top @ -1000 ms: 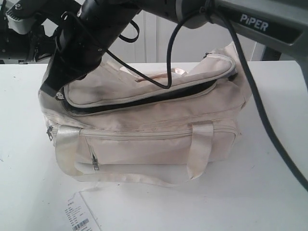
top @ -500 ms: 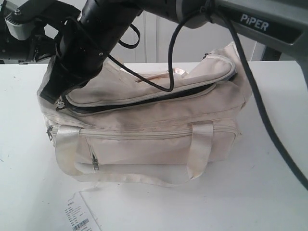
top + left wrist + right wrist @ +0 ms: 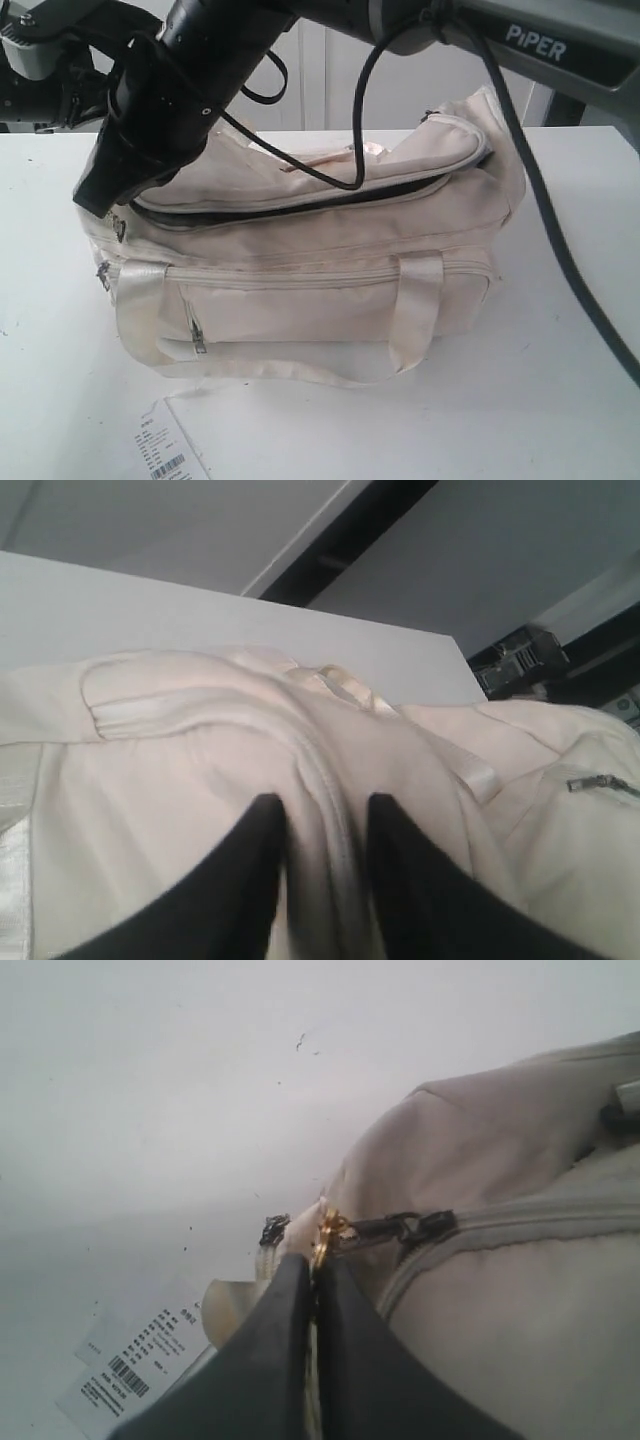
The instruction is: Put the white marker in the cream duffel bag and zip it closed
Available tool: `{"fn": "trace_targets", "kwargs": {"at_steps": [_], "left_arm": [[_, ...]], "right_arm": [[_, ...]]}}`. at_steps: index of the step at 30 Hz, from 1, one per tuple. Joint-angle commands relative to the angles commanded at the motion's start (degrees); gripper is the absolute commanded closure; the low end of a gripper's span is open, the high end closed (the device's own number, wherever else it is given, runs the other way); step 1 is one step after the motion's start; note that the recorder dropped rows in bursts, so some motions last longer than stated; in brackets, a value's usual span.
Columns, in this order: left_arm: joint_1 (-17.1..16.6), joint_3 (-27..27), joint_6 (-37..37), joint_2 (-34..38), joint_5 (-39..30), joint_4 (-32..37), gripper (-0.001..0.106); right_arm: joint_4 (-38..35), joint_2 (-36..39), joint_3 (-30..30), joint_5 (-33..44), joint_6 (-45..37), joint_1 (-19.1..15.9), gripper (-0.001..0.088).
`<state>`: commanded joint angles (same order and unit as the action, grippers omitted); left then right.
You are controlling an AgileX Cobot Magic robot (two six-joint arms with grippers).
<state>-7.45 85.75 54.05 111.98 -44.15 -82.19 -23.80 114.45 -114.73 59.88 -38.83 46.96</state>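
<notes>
Two grippers have hold of the cream duffel bag (image 3: 320,290), which sits on the white tabletop (image 3: 560,400). The right gripper (image 3: 312,1265) is at the bag's left end in the exterior view, its fingers pressed together on the gold ring charm (image 3: 328,1228) of the top zipper (image 3: 300,208), which gapes dark along most of its length. The left gripper (image 3: 326,802) pinches a raised fold of the bag's fabric. A paper tag (image 3: 160,450) lies in front of the bag
</notes>
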Motion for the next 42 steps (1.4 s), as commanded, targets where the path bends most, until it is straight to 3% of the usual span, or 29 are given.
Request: {"fn": "trace_targets", "kwargs": {"at_steps": [3,9,12,16,22,26,32,42], "left_arm": [[-2.43,0.00,-1.92,-2.15,-1.80,2.60,0.038],[-8.62,-0.10,-7.48,-7.67,-12.92,8.92,0.039],[-9.16,-3.79,-8.56,-11.08,-15.44,12.00,0.039],[-8.64,-13.00,-8.91,-16.36,-14.91,12.00,0.039],[-8.27,-28.30,-5.16,-26.69,-5.90,10.39,0.039],[-5.52,-34.92,-2.63,-31.61,1.14,9.21,0.039],[1.07,-37.11,-0.13,-31.78,11.45,6.77,0.039],[1.32,-37.11,-0.13,-29.82,12.94,4.28,0.039]], "right_arm": [[0.92,0.00,0.00,-1.03,0.11,-0.11,0.0868],[1.85,0.00,0.00,-1.31,0.11,-0.11,0.0868],[1.85,0.00,0.00,-1.31,0.11,-0.11,0.0868],[1.85,0.00,0.00,-1.21,0.11,-0.11,0.0868],[1.74,0.00,0.00,-0.72,0.11,-0.11,0.0868],[1.74,0.00,0.00,-0.32,0.11,-0.11,0.0868],[1.74,0.00,0.00,0.19,0.11,-0.11,0.0868],[1.61,0.00,0.00,1.15,0.11,-0.11,0.0868]]}}
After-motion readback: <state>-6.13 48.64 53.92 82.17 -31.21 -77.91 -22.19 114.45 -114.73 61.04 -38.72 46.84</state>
